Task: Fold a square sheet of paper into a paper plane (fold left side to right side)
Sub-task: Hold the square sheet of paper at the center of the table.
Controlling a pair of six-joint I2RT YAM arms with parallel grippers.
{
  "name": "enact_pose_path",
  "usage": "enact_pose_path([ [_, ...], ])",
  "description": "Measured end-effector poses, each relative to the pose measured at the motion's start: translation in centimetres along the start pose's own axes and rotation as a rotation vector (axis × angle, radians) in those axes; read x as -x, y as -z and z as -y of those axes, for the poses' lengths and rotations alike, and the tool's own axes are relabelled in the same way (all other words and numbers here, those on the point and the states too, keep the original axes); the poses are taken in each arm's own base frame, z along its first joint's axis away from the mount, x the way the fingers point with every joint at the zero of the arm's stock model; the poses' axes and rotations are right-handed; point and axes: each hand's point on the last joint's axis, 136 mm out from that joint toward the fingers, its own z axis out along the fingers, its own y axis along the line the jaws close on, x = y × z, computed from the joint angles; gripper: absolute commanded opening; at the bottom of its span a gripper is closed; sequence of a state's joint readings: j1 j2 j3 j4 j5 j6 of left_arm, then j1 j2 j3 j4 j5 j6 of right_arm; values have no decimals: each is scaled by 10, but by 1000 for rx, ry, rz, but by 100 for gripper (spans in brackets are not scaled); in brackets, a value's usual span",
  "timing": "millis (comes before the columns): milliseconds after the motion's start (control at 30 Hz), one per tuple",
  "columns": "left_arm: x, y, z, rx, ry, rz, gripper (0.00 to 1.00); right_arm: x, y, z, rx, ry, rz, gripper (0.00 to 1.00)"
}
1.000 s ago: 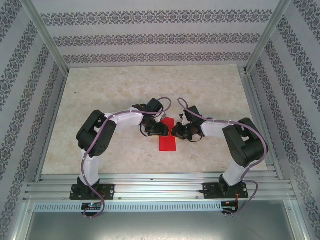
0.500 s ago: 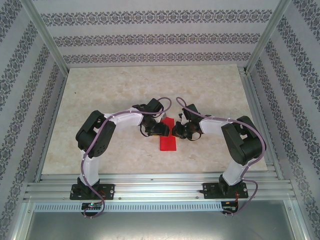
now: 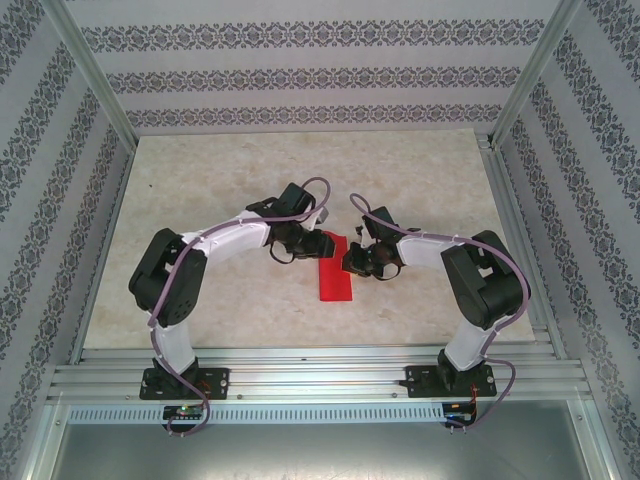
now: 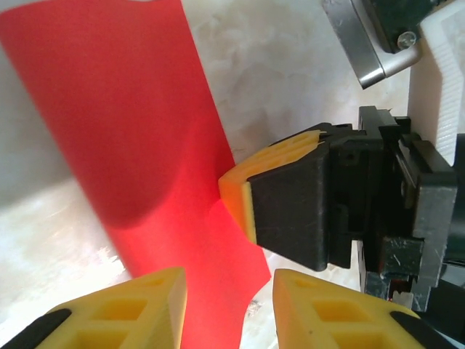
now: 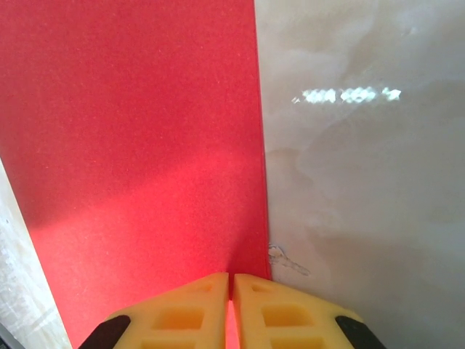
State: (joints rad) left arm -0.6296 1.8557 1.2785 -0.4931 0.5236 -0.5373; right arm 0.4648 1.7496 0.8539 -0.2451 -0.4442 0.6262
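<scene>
- Square sheet of paper (image 3: 335,273) lies flat on the table (image 3: 420,180) between the two wrists. It shows as a narrow red rectangle with its long axis running away from the arm bases.
- Right gripper (image 5: 232,282): fingers closed tip to tip at the strip's right long edge. Whether they pinch that edge or merely press it down is unclear from the wrist view.
- Left gripper (image 4: 229,280): jaws apart, holding nothing, by the strip's far end. A paper corner shows beneath the gap.
- Key relation: the paper lies right of the left claw and left of the right one, with both about equally near.
- Poses: elbows out, forearms reaching inward, wrists facing each other across the strip.
</scene>
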Motion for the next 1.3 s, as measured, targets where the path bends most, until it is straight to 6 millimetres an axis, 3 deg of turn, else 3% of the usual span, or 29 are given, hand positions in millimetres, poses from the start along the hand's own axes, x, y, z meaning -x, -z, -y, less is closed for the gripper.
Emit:
enact_pose_path([
  [300, -10, -23, -11, -22, 41, -55, 35, 0, 0, 0, -7, -3, -5, 12],
  [600, -18, -38, -36, 54, 62, -80, 32, 0, 0, 1, -15, 6, -9, 12],
  [733, -22, -40, -46, 94, 56, -86, 31, 0, 0, 1, -22, 18, -10, 12],
  [1100, -24, -42, -49, 97, 29, -85, 31, 2, 3, -2, -15, 27, 2, 14],
  [1300, -24, -42, -49, 97, 24, -81, 31, 18, 16, -16, 57, 25, 55, 14],
])
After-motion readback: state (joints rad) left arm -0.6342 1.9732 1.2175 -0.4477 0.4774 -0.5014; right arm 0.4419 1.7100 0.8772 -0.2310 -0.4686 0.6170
